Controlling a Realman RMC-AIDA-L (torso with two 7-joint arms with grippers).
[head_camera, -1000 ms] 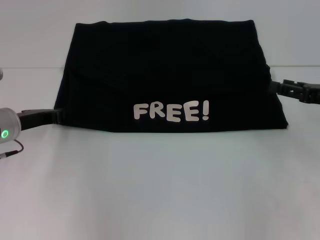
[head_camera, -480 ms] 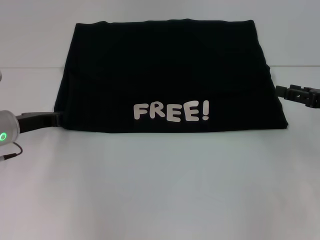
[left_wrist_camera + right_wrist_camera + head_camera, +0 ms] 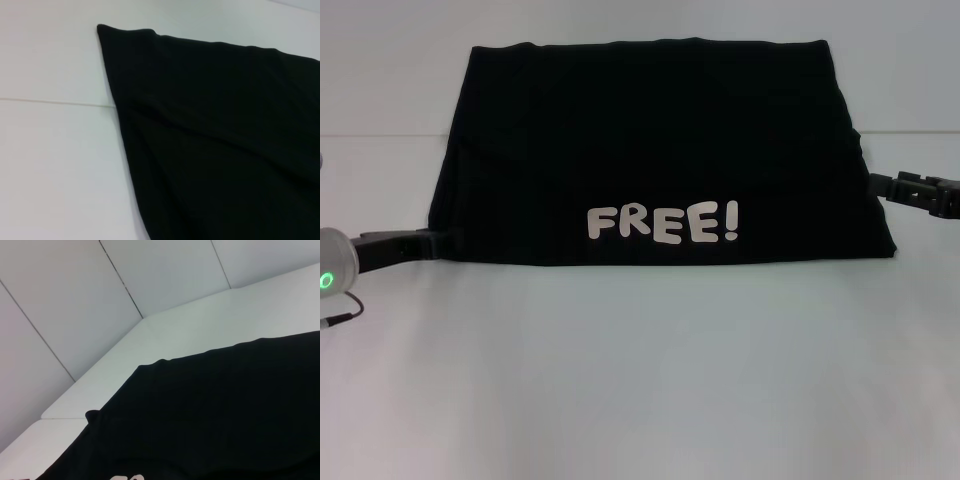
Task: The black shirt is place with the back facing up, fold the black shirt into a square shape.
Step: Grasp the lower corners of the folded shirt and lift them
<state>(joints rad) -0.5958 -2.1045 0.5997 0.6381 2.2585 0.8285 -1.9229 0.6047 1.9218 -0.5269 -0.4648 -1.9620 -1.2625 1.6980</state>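
Shirt cloth: the black shirt lies folded on the white bench, lettering up. Left hand touches its near-left corner; right hand sits at its right edge. Can't tell the left grip; the right is open and empty.

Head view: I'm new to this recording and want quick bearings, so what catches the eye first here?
The black shirt dominates, folded into a broad band across the middle of the white table, with the cream "FREE!" lettering near its front edge. The left pincer sits at the shirt's left front corner and the right pincer just off its right edge.
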